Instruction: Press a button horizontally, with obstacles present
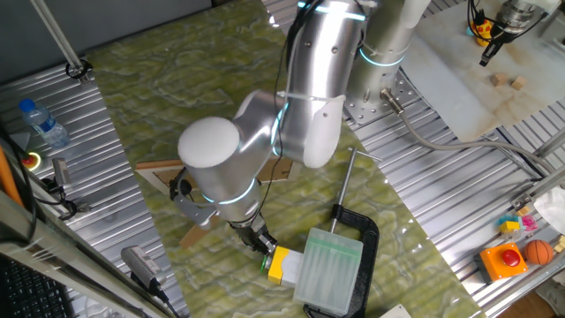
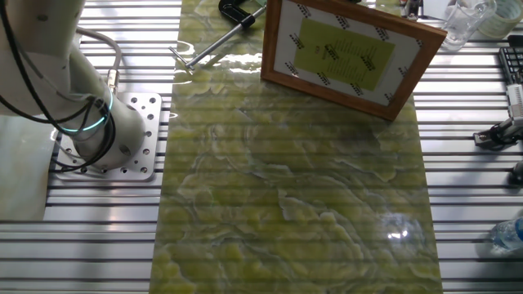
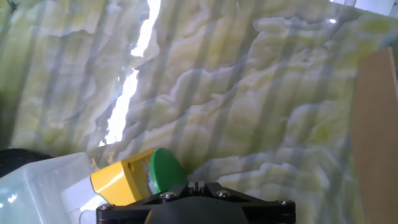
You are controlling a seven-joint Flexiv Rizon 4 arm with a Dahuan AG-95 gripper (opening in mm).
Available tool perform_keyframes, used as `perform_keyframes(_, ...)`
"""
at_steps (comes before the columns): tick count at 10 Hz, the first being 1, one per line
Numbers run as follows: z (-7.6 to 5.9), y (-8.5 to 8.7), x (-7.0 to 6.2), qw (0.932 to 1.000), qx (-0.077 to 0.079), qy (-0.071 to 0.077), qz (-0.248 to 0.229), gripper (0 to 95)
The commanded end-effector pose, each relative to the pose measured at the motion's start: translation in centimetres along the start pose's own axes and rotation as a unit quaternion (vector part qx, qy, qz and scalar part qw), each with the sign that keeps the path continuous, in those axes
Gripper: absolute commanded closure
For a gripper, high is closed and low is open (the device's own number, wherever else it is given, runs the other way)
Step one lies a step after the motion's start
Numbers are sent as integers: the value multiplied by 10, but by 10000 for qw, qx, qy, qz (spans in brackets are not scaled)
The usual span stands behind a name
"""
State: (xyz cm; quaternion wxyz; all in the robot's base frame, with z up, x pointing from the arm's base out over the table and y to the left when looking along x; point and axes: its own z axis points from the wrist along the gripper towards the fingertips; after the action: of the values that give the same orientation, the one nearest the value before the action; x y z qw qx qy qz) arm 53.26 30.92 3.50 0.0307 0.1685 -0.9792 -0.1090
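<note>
The button has a small green cap (image 1: 267, 261) on a yellow box (image 1: 282, 264), joined to a translucent pale-green ribbed block (image 1: 328, 269). My gripper (image 1: 262, 245) is low over the mat with its tip right beside the green cap; I cannot tell whether they touch. In the hand view the green cap (image 3: 165, 170) and yellow box (image 3: 121, 180) lie just left of the gripper (image 3: 194, 185), whose fingers are closed together. The light-wood picture frame (image 2: 347, 57) stands at the mat's edge. Its backing and prop strut (image 1: 189, 235) show behind my arm.
A black C-clamp (image 1: 360, 237) grips the ribbed block, its long screw handle (image 1: 346, 181) pointing away. A wooden edge (image 3: 376, 137) fills the right of the hand view. A red dome button on an orange box (image 1: 503, 258) and a water bottle (image 1: 42, 122) lie off the mat.
</note>
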Motion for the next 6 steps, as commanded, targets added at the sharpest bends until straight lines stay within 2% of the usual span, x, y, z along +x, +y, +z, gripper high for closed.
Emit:
perform_keyframes(1, 1, 0, -2, 10000, 41, 47, -11, 950)
perform_keyframes(3, 1, 0, -2, 9998, 177, 94, -28, 950)
perform_keyframes(4, 1, 0, -1, 9992, 342, 136, -176, 950)
perform_keyframes(6, 3, 10, 1, 9989, 428, 107, -183, 950)
